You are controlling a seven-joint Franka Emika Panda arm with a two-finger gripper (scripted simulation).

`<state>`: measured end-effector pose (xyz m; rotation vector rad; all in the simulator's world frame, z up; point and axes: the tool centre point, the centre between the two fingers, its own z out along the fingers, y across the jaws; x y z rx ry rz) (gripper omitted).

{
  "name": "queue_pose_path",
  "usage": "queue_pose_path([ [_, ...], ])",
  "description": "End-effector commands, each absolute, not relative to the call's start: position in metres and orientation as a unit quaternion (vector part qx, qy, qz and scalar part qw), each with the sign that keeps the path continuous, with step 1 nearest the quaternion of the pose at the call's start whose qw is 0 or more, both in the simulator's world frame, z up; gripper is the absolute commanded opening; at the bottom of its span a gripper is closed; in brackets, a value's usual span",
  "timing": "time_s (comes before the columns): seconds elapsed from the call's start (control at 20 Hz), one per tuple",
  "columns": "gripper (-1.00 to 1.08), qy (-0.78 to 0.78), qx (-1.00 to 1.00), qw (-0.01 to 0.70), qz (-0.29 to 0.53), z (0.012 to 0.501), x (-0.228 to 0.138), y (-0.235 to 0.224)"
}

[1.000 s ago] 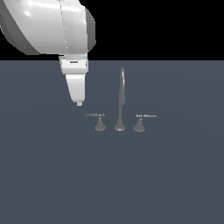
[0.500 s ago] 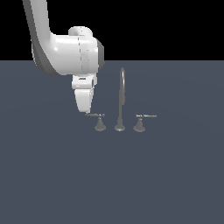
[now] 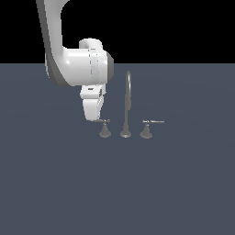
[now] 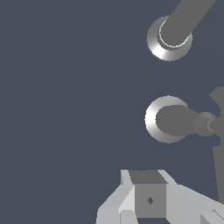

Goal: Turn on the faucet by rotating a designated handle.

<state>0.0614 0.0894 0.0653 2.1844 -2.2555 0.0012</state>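
The faucet [image 3: 127,103] is small grey metal, with a tall gooseneck spout between two low lever handles. The designated handle [image 3: 105,130] is the one on the exterior view's left, a thin plain lever on a cone base. My gripper [image 3: 93,118] hangs just to the exterior view's left of it, fingertips at the height of the lever's free end and touching or nearly touching it. No gap shows between the fingers, and they hold nothing. In the wrist view the designated handle [image 4: 167,119] lies just beyond my gripper [image 4: 164,199], and the spout's base [image 4: 169,40] lies farther off.
The right-hand handle [image 3: 147,130] with its light-speckled lever stands on the far side of the spout. All three pieces rest on a flat dark blue-grey floor [image 3: 117,193]. My white arm [image 3: 78,66] rises over the left handle.
My arm has come down and moved toward the exterior view's right. The fingertips went from above and left of the left handle to level with its lever end. The faucet looks unmoved.
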Motion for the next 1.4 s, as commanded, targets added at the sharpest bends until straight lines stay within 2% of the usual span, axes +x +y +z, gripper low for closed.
queue_pose_path([
  [0.0,-1.0,-0.72,0.694,0.001,0.001,0.065,0.063,0.089],
  [0.75,-1.0,-0.72,0.694,0.0,0.0,0.065,0.025,0.108],
  [0.85,-1.0,-0.723,0.691,-0.007,0.006,0.07,0.036,0.103],
  [1.35,-1.0,-0.721,0.693,-0.003,0.002,0.067,0.001,0.098],
])
